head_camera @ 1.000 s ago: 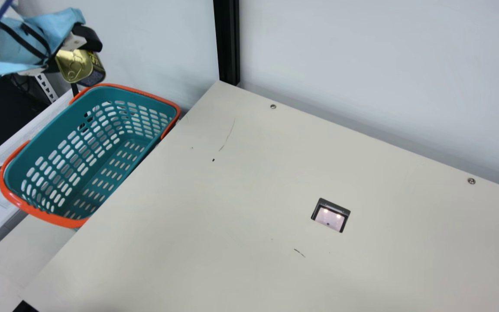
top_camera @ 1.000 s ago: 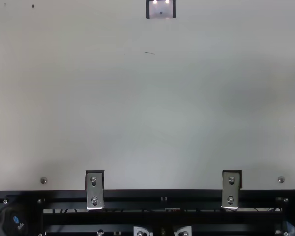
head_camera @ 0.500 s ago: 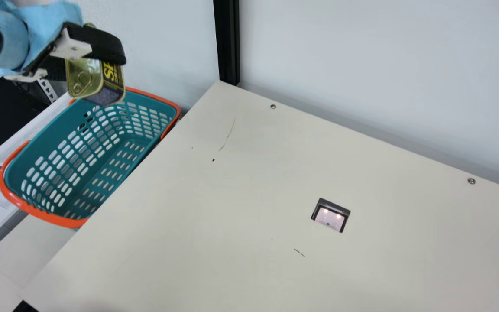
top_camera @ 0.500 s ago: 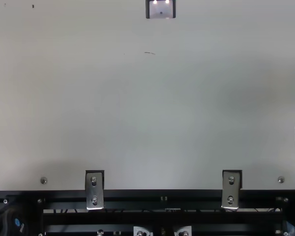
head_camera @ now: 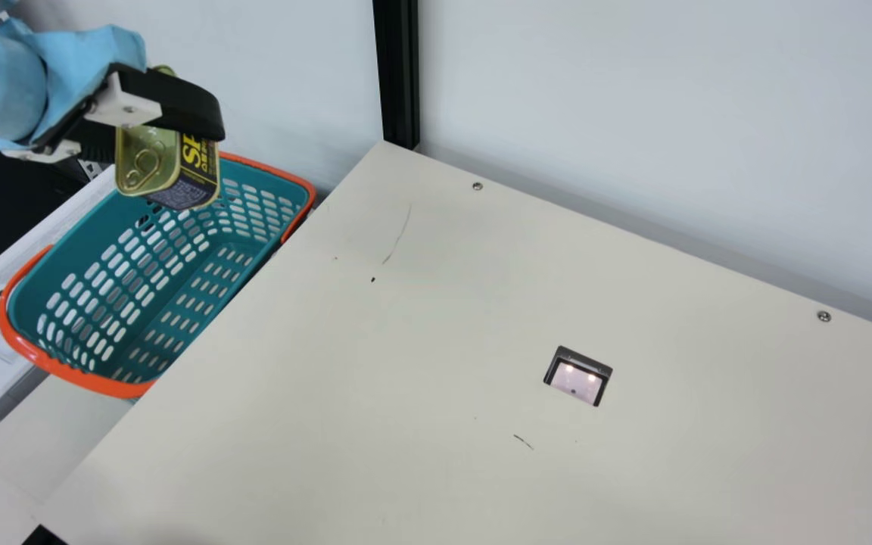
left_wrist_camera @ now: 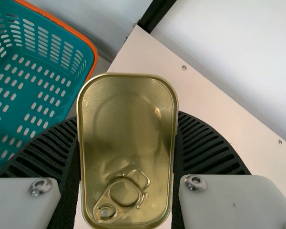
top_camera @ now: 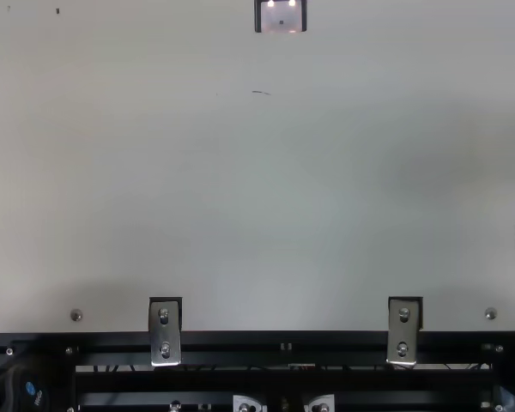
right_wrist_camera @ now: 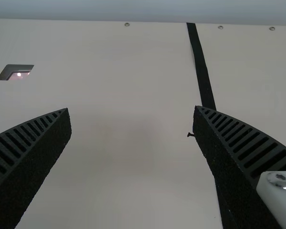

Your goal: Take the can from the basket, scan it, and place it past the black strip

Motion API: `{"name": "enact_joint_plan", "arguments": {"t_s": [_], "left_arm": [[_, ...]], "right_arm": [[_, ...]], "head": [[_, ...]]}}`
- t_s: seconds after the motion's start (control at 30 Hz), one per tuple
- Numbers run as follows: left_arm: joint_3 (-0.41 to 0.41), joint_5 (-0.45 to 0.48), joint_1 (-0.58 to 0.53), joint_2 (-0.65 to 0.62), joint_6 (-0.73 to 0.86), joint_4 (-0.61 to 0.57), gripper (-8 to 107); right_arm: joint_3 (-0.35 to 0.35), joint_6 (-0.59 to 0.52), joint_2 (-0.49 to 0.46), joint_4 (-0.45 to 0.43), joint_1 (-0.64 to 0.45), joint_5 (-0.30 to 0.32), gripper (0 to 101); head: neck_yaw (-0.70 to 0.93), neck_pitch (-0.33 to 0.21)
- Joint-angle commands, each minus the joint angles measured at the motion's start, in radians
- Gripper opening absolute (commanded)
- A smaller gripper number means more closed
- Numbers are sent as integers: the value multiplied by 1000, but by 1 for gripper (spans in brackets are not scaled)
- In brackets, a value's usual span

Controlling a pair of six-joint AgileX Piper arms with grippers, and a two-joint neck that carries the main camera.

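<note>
A: Where to locate the can [head_camera: 147, 160]?
B: Pinched by the left gripper [head_camera: 169, 144]; in main view, overlapping the basket [head_camera: 95, 227].
A: And at the right gripper [right_wrist_camera: 132, 110]?
B: Spread wide above the cream table [right_wrist_camera: 128, 176], near the black strip [right_wrist_camera: 202, 67].

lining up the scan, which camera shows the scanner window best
The main view: it shows the scanner window whole, with nothing in front. The top view crops it at its upper edge; the right wrist view shows it small and slanted.
</note>
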Motion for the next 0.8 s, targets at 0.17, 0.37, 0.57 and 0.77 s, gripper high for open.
{"name": "enact_joint_plan", "arguments": {"t_s": [0.17, 0.37, 0.57, 0.77], "left_arm": [[-58, 130, 5, 46, -56, -14, 10], [-43, 130, -57, 123, -133, -37, 10], [-2, 130, -106, 187, -180, -90, 10], [42, 130, -130, 226, -223, -170, 10]], "right_arm": [[0, 0, 0, 0, 0, 0, 101], [0, 0, 0, 0, 0, 0, 101], [0, 0, 0, 0, 0, 0, 101], [0, 0, 0, 0, 0, 0, 101]], "head": [[11, -31], [11, -31], [11, -31], [11, -31]]}}
